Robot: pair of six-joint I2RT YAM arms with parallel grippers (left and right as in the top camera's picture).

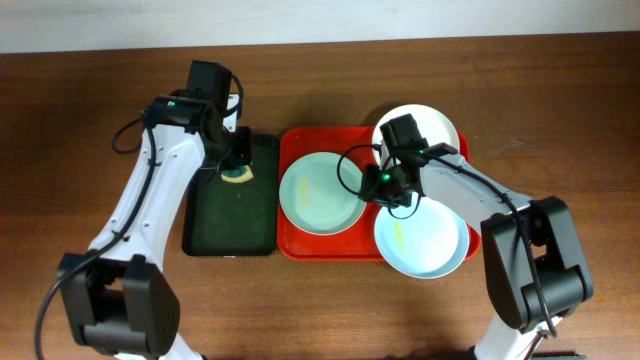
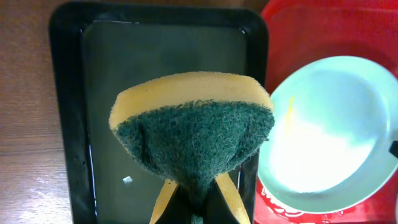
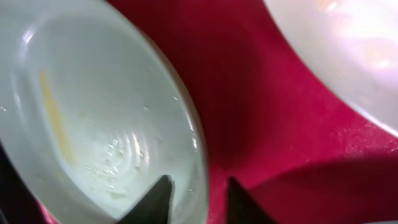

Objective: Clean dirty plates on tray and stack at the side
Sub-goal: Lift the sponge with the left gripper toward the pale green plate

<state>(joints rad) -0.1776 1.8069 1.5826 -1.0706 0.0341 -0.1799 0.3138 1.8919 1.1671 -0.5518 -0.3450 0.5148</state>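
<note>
Three plates lie on the red tray [image 1: 292, 240]: a mint-green plate [image 1: 318, 192] at the left, a white plate [image 1: 430, 125] at the far right and a mint-green plate [image 1: 425, 240] at the near right, with a yellow smear. My right gripper [image 1: 385, 190] hangs low between them. In the right wrist view its jaws [image 3: 198, 182] stand apart astride the rim of a smeared pale green plate [image 3: 81, 124], one finger over the plate and one over the tray [image 3: 261, 112]. My left gripper [image 2: 198, 186] is shut on a yellow and green sponge [image 2: 193, 130] above the dark green tray [image 2: 106, 74].
The dark green tray [image 1: 230, 215] lies just left of the red tray. Brown wooden table [image 1: 80, 130] surrounds both trays. The near-right plate overhangs the red tray's front right corner.
</note>
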